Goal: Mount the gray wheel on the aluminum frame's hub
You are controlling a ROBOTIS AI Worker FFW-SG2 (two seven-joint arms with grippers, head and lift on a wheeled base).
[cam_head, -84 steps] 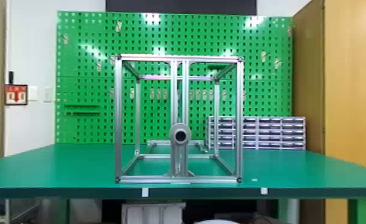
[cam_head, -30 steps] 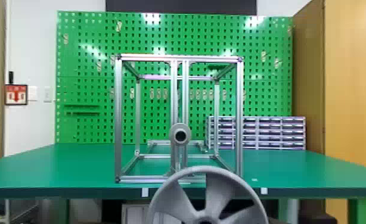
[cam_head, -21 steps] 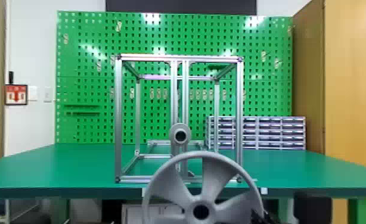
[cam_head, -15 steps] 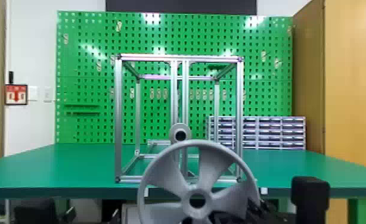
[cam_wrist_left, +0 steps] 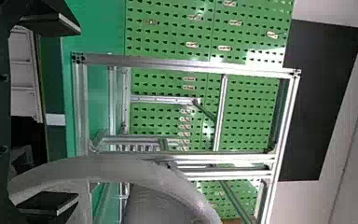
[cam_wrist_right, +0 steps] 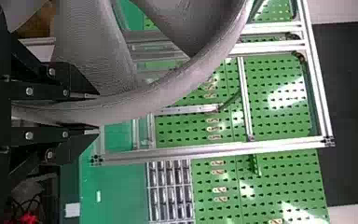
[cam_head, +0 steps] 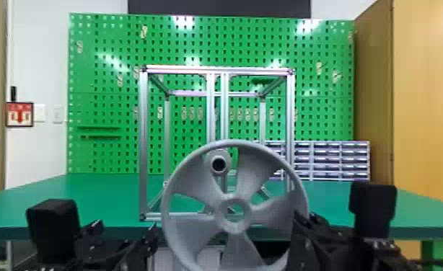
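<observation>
Gray wheel (cam_head: 195, 230) stood upright in front of the aluminum frame (cam_head: 143, 144), its center lower than the frame's hub (cam_head: 219, 164) and slightly to the right of it. The hub was visible through a gap between the blades. The right pincer (cam_head: 301, 219), in front of the frame's right side, held the wheel by its rim, one finger on either side. The left pincer (cam_head: 125, 229), in front of the frame's left side, was spread wide near the rim; contact could not be determined. The frame rested on the green tabletop (cam_head: 105, 201). Behind the frame stood a green pegboard (cam_head: 105, 79), with a drawer unit (cam_head: 332, 162) behind to the right.
</observation>
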